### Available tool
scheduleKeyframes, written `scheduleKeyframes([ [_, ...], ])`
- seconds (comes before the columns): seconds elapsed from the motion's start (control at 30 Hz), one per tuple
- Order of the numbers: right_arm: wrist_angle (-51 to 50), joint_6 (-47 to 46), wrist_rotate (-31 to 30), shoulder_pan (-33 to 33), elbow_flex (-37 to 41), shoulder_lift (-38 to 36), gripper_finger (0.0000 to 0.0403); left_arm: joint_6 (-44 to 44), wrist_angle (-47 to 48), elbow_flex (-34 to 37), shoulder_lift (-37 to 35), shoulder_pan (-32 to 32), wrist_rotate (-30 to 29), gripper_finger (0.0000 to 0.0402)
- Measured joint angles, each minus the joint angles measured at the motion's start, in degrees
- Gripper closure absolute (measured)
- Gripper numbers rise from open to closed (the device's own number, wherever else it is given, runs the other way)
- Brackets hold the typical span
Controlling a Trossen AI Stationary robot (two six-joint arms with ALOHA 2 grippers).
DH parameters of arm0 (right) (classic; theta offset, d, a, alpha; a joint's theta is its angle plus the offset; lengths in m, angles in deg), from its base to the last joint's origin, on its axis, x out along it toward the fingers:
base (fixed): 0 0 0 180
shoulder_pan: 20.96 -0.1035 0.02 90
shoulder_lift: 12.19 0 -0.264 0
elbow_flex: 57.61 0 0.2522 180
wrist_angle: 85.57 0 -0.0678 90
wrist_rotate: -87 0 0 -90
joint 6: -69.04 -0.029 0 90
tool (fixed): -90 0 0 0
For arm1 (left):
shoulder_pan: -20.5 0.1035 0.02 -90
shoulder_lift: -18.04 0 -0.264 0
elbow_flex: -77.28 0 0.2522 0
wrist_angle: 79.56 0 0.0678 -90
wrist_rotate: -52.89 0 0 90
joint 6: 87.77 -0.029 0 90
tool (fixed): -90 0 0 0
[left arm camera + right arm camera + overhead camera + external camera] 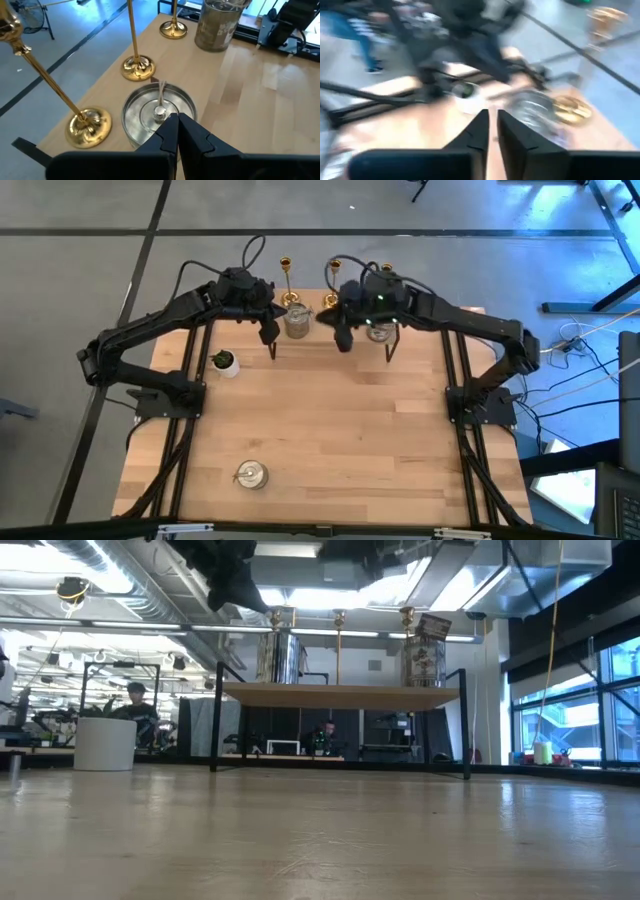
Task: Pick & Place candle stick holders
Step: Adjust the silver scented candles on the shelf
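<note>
Left hand (177, 131) pressed together above the squat silvery-glass holder (159, 110); right hand (491, 131) nearly shut, empty. Spread before descending.

An open-plan robotics lab or workshop. Beyond the wooden table (320, 840), exposed ceiling ducts (130, 585) and strip lights run overhead. Behind the table, 2 people (135, 705) sit at workstations among metal rigs. Right of it, tall windows (570, 710); around it, bare concrete floor (80, 260) with trailing cables (575, 345).
</note>
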Motion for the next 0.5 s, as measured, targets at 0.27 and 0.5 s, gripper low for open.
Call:
scheduleKeyframes([
  [0.27, -2.5, -3.2, -2.5, 3.9, 0.0, 6.9, 0.0399, 1.6, 0.3, 0.0, 0.0, 0.0, -1.3, 0.0400],
  [0.5, -3.4, -5.7, -7.7, 3.7, 0.0, 9.1, 0.0401, 2.0, 0.7, 0.0, -0.1, 0.0, -1.4, 0.0400],
])
